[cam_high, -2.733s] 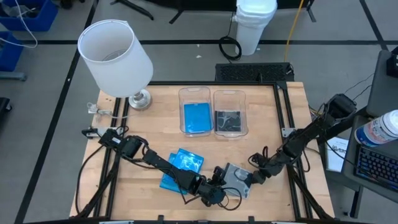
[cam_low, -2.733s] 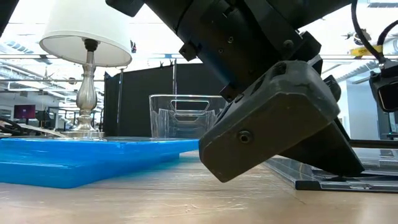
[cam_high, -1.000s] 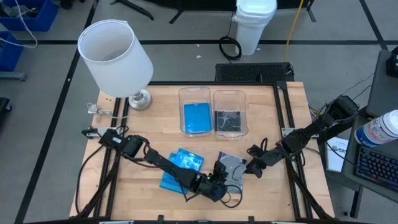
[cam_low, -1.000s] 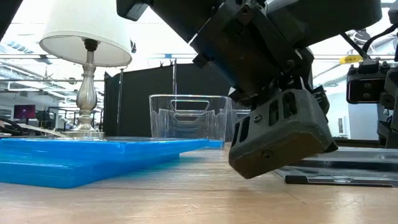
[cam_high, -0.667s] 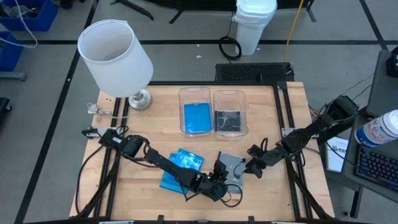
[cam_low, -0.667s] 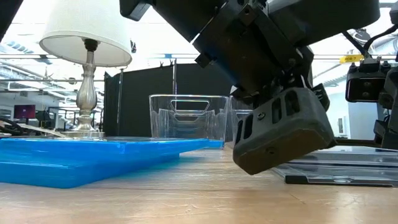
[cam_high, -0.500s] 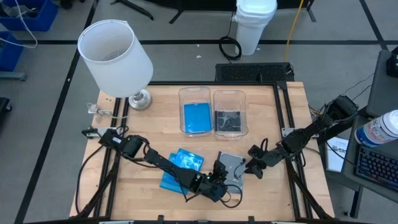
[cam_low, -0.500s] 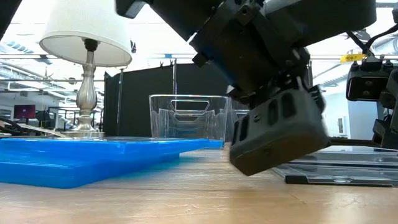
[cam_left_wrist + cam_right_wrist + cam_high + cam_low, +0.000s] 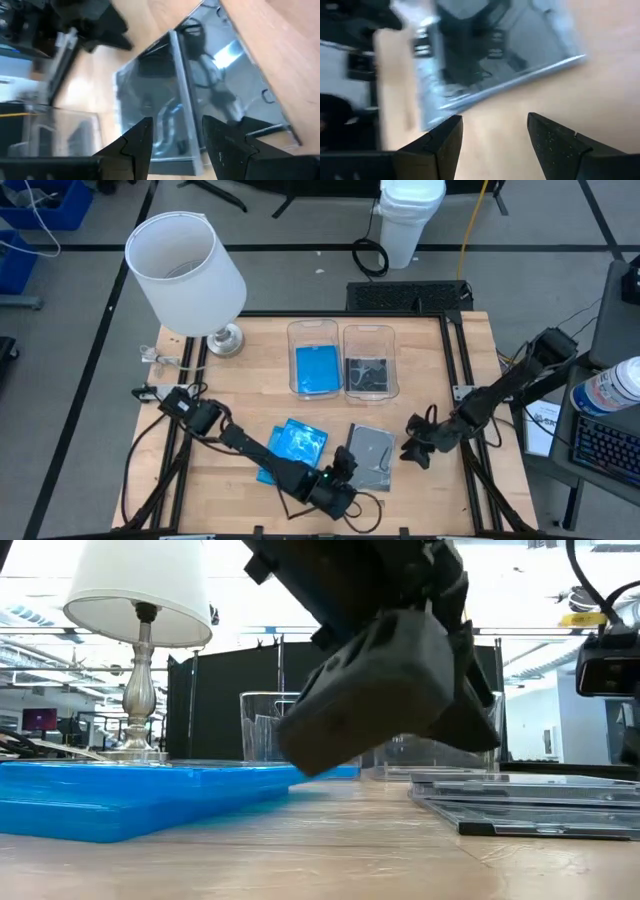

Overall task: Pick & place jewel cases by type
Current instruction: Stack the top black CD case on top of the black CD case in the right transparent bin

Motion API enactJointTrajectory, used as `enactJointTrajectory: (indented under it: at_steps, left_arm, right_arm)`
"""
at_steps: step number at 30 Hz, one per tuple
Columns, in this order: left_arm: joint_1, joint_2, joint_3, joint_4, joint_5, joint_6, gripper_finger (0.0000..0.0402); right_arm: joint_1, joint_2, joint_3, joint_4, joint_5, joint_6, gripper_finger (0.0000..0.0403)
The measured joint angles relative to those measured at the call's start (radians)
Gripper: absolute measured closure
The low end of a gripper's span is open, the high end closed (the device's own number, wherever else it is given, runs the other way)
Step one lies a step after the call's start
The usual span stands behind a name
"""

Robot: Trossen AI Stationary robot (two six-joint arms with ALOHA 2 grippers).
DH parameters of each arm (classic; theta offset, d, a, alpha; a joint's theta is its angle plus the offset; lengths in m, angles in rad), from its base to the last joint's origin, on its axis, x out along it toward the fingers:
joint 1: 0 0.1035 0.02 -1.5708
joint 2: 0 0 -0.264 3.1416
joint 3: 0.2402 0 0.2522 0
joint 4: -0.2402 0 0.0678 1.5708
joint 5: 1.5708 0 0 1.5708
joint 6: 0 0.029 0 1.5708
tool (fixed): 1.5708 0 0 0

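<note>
Cases [image 9: 372, 458] lie flat, thin, dark grey, transparent.

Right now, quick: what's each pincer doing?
Left pincer: open, empty, over the grey jewel cases.
Right pincer: open, empty, beside those cases.

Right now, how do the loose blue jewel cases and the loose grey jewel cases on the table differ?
The blue jewel cases are opaque bright blue; the grey jewel cases are dark and see-through. The blue jewel cases lie toward the left arm's side, the grey jewel cases between the left gripper and right gripper. The blue jewel cases sit fanned; the grey jewel cases sit nearly square. Both lie flat on the table, outside the bins, held by neither gripper.
</note>
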Motion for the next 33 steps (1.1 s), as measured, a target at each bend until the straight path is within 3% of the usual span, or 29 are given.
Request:
enactJointTrajectory:
  at_steps: [6, 13, 22, 33]
  left_arm:
    - [0.043, 0.001, 0.0, -0.097, 0.172, -0.105, 0.0227]
    - [0.061, -0.006, 0.0, -0.148, 0.151, -0.134, 0.0227]
    - [0.071, -0.006, 0.0, -0.199, 0.145, -0.146, 0.0227]
    - [0.108, -0.006, 0.0, -0.187, 0.205, -0.183, 0.0227]
  right_arm:
    - [-0.034, -0.133, 0.06, -0.357, 0.138, -0.066, 0.0188]
    - [-0.106, -0.176, 0.07, -0.357, 0.18, -0.223, 0.0188]
    - [-0.203, -0.049, 0.07, -0.316, 0.042, -0.278, 0.0188]
    - [-0.265, 0.127, 0.074, -0.082, -0.09, -0.31, 0.0188]
